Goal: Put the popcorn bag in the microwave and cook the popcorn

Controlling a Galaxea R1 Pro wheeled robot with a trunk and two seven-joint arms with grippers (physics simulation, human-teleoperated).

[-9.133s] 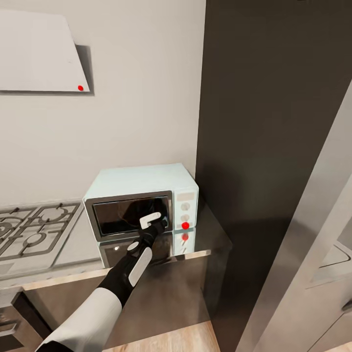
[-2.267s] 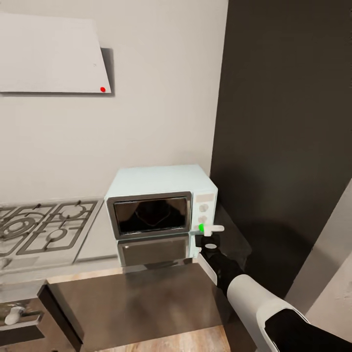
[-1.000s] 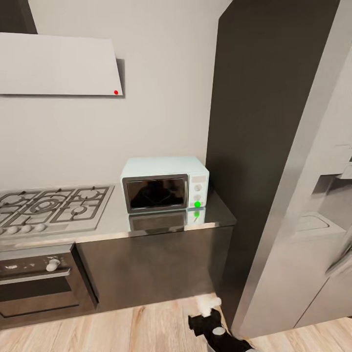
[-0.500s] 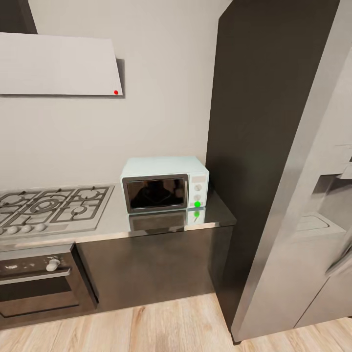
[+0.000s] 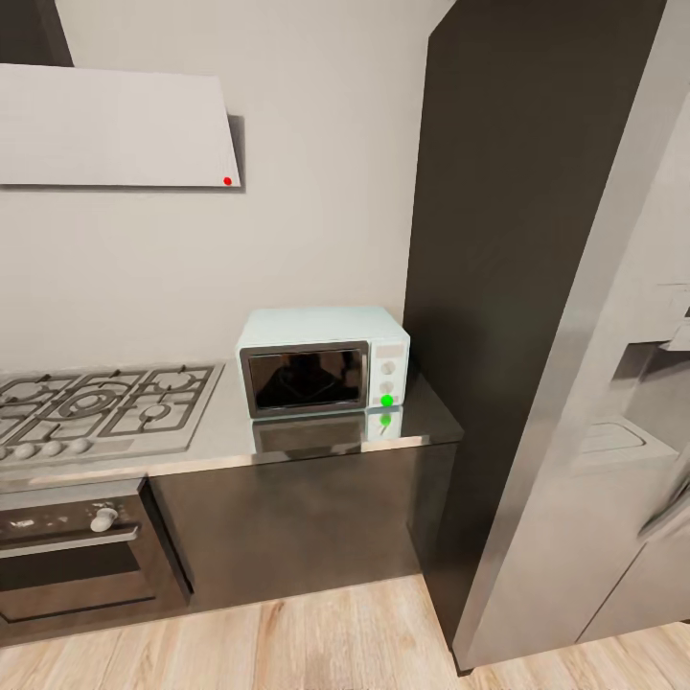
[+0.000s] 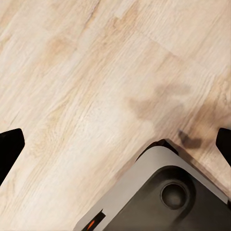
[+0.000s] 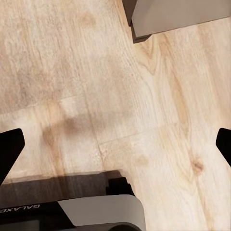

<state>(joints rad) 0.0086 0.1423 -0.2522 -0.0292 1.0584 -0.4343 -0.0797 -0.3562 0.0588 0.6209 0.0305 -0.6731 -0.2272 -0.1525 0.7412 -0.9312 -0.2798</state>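
A: Start with the pincers. What do the wrist cameras give you?

B: The left pincer (image 6: 115,144) is spread wide, released, with one dark fingertip at each side edge of its view and nothing between them. Beneath it lies pale wooden floor (image 6: 86,72), and the grey and black robot base (image 6: 168,197) sits at about five o'clock.

A: And the other one?

B: The right pincer (image 7: 115,144) is released too, its black fingertips (image 7: 9,144) far apart, empty. The same floor runs under it, the robot base shows at six o'clock, and a grey cabinet corner (image 7: 173,14) at one o'clock.

A: Where is the microwave?

B: In the head view the microwave (image 5: 323,359) stands near the middle, on the shiny grey bench (image 5: 287,436), close to the bench's right end. Its dark glass door is closed, and a green dot (image 5: 386,401) glows at the bottom of its control panel, under the two white knobs.

A: The popcorn bag?

B: I cannot make it out; the glass is dark and reflective.

A: Around the microwave?

B: The gas hob (image 5: 96,402) at nine o'clock of it, a dark oven (image 5: 77,556) below the hob, a white hood (image 5: 115,129) with a red dot at eleven o'clock, a tall dark cabinet (image 5: 517,240) just beside it at three o'clock, and a steel fridge (image 5: 613,479) farther right.
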